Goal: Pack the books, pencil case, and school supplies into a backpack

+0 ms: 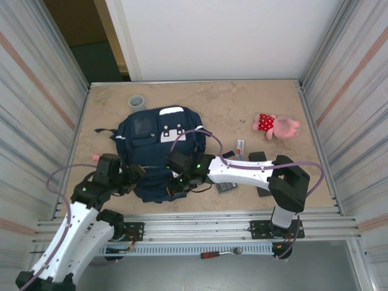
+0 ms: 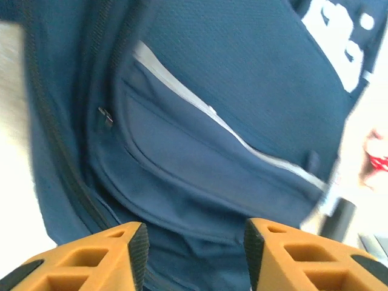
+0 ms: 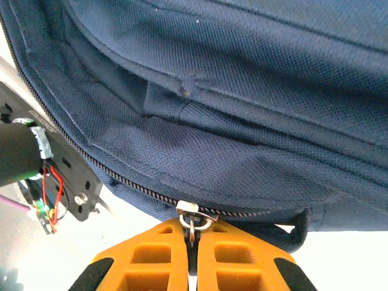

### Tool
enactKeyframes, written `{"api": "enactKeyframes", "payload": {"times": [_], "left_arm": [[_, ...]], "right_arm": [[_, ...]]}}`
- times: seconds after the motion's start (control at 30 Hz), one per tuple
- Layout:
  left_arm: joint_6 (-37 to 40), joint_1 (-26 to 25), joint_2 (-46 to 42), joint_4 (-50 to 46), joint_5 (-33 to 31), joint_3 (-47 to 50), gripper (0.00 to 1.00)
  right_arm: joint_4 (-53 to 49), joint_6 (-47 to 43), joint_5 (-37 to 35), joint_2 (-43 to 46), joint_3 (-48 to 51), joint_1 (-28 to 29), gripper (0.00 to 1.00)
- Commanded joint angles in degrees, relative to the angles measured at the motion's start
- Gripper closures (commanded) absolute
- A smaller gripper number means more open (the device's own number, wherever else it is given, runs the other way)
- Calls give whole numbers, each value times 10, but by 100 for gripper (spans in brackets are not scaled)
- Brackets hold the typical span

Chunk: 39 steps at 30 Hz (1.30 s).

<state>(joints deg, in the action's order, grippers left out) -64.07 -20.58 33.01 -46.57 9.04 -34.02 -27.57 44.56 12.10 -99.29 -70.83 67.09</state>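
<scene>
The navy backpack (image 1: 159, 142) lies flat in the middle of the table, white patches toward the far side. My right gripper (image 1: 182, 179) is at its near edge. In the right wrist view this gripper (image 3: 193, 235) is shut on the metal zipper pull (image 3: 194, 213) of the open zipper. My left gripper (image 1: 131, 176) hangs at the bag's near left side. Its orange fingers (image 2: 195, 251) stand open over the backpack (image 2: 242, 73), below the front pocket's pale stripe (image 2: 230, 130), holding nothing. A slim grey supply with a red mark (image 1: 240, 145) and a dark grid-faced one (image 1: 225, 187) lie right of the bag. The books and pencil case are hidden.
A grey cup (image 1: 137, 102) stands behind the bag at the far left. A pink and red plush toy (image 1: 276, 125) lies at the far right. Flat black oblongs (image 1: 257, 156) sit partly under my right arm. Metal walls close in both sides.
</scene>
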Motion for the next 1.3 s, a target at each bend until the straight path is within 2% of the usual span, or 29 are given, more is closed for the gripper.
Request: {"api": "enactKeyframes", "payload": {"times": [0.0, 0.13, 0.2, 0.43, 0.5, 0.6, 0.67, 0.8, 0.83, 1.07, 1.27], "left_arm": [[-100, -58, -7, -11, -13, 12, 50], [-138, -138, 24, 6, -54, 16, 49], [-155, -161, 43, 26, -61, 20, 49], [-200, -204, 93, 96, -66, 40, 49], [-209, -204, 98, 106, -67, 50, 50], [-229, -204, 95, 113, -82, 72, 58], [-242, -203, 90, 121, -86, 87, 67], [-239, -192, 75, 89, -93, 97, 97], [-234, -188, 68, 70, -97, 94, 100], [-159, -141, 5, -65, -139, 52, 100], [-78, -84, -6, -112, -125, 22, 100]], "right_arm": [[9, 1, 16, -7, -25, -4, 100], [6, -2, 12, -2, -19, -4, 100], [6, -4, 10, 1, -16, -5, 100], [14, -8, 5, 3, -14, 1, 100], [19, -10, 3, 6, -13, 4, 100], [27, -13, 1, 11, -9, 6, 100], [27, -13, -1, 15, -5, 6, 100], [24, -14, -4, 29, 13, -1, 100], [17, -14, -6, 36, 20, -6, 100], [-62, -38, -35, 84, 76, -69, 100], [-93, -74, -49, 103, 102, -131, 100]]}}
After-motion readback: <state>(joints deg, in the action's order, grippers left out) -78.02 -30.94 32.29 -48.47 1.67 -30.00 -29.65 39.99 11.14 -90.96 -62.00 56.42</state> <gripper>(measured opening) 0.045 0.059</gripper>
